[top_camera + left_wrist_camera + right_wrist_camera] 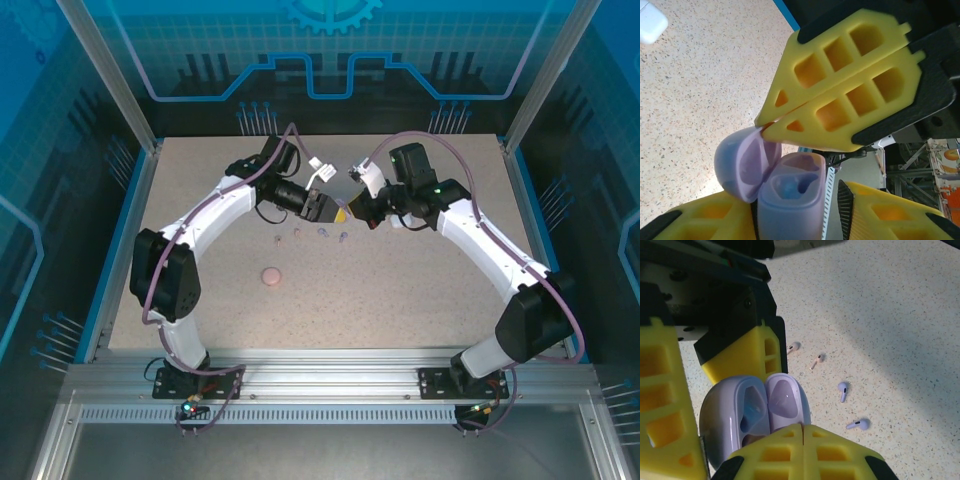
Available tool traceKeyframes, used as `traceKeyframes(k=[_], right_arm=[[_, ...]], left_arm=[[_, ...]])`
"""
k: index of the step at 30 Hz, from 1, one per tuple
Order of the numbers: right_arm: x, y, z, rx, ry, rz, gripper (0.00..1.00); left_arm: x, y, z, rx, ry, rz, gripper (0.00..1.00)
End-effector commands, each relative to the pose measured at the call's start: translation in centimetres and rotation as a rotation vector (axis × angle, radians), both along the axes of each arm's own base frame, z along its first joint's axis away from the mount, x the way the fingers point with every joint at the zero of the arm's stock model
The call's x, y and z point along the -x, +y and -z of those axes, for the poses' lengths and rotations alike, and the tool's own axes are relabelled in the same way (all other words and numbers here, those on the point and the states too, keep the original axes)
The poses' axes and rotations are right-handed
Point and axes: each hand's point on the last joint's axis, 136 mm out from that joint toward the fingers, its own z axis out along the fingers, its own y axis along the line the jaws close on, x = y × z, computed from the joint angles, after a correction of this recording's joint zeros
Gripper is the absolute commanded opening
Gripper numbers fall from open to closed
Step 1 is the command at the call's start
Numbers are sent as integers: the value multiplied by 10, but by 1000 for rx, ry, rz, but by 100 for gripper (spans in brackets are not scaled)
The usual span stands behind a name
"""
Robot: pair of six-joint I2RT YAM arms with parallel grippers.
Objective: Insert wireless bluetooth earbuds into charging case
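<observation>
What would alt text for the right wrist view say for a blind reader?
An open purple case is held by its lid edge in the right gripper, with the yellow jaws of the left gripper on either side. Two pink earbuds and two purple earbuds lie on the speckled table.

- No letters, numbers or brand names can be read on anything in the three views
- The translucent blue back wall panel [200,50] carries a pale gear-wheel emblem [331,12] at its top middle, cut off by the picture's upper edge, with angular circuit-like lines drawn beneath it
- A printed sheet with orange shapes [946,167] stands at the right edge of the left wrist view; its print is too blurred to make out
</observation>
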Motion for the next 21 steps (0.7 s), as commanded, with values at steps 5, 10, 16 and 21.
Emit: traceKeyframes(k=[5,10,16,21], right_arm=[[1,5,-4,9,-7,-20,0],[2,5,-3,10,-7,-21,0],[2,4,-4,9,-8,-18,0],[2,3,-7,9,-13,-13,0]], left_arm=[[0,-3,3,25,12,11,39],[-1,-3,4,27,9,6,37],[-2,-3,1,38,-2,2,26],[-1,-3,-4,53,-13,6,14]])
